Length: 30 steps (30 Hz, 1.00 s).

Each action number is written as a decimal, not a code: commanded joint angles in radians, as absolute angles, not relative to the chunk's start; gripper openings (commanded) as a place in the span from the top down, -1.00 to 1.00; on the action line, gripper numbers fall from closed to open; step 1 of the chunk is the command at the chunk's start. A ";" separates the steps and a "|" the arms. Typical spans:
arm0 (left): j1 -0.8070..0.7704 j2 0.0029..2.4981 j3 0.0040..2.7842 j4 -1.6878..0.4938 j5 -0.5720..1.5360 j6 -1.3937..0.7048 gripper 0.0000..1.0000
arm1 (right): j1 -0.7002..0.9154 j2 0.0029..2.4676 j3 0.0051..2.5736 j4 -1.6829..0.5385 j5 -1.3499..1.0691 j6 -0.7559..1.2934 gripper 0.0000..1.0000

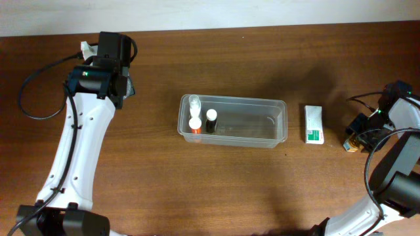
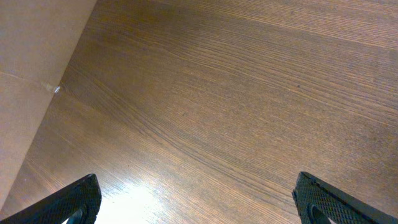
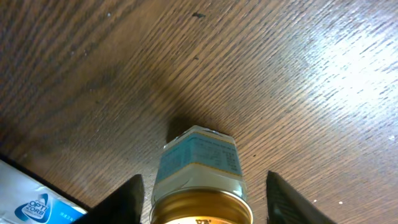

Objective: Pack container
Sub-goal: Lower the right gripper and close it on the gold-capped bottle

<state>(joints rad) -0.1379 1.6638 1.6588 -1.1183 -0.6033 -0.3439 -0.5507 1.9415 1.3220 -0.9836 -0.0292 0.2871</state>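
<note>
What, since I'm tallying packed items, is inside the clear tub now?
Three small bottles stand at the container's left end: a clear one, a white-and-orange one, a white-capped black one. The rest looks bare. Nothing covers them; labels are too small to read.

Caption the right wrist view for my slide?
Right gripper, fingers open, straddles a gold-capped, blue-labelled bottle on the wooden table; box corner lower left.

Right wrist view: white-and-blue pack (image 3: 30, 198) at the near left edge carries a round blue logo reading "OPT"; the remainder is cut off. The jar label (image 3: 199, 155) bears fine print, illegible. Red marks on the gold lid (image 3: 198, 211) are illegible.
</note>
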 commanded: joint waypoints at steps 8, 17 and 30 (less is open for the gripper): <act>-0.134 1.640 1.674 -1.120 -0.621 -0.343 -0.99 | -0.559 1.949 1.314 -1.006 -0.068 0.290 -0.01; -0.134 1.640 1.674 -1.120 -0.621 -0.343 -0.99 | -0.559 1.950 1.313 -0.987 -0.066 0.289 -0.02; -0.134 1.640 1.674 -1.120 -0.621 -0.343 -0.99 | -0.559 1.950 1.312 -0.983 -0.061 0.289 0.17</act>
